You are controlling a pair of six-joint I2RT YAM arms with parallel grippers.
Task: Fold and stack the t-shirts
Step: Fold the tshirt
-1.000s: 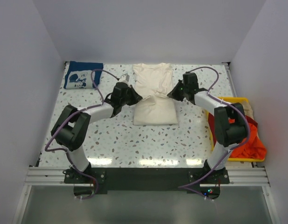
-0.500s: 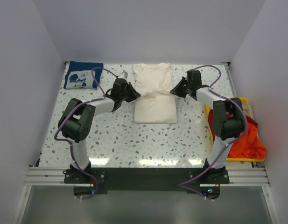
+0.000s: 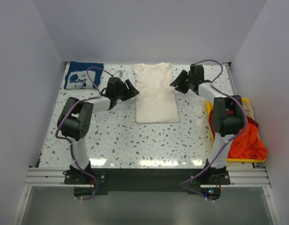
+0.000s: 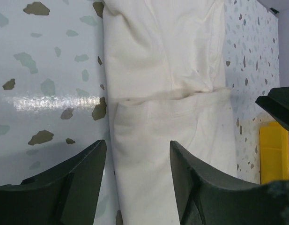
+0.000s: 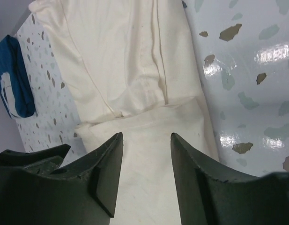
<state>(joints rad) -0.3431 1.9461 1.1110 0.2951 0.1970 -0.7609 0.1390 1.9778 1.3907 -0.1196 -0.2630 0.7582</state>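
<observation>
"How do the two arms stand?"

"Both reach far forward over the speckled surface [image 3: 121,136], forearms angling inward. The left arm's fingers [image 3: 131,89] hover just left of the plain cream folded t-shirt [image 3: 156,101] at mid-surface, and the right arm's fingers [image 3: 176,84] just right of it. Both pairs are spread apart, gripping nothing."

"What does the overhead view show?"

"The folded navy blue t-shirt with white print [image 3: 82,75] in the far left corner. The orange-red t-shirt [image 3: 249,145] and the beige t-shirt [image 3: 249,110] lie heaped in the yellow plastic bin [image 3: 246,99] at the right edge."

"And the wrist views?"

"The cream shirt's doubled layer, with its edge crossing the cloth."
</observation>
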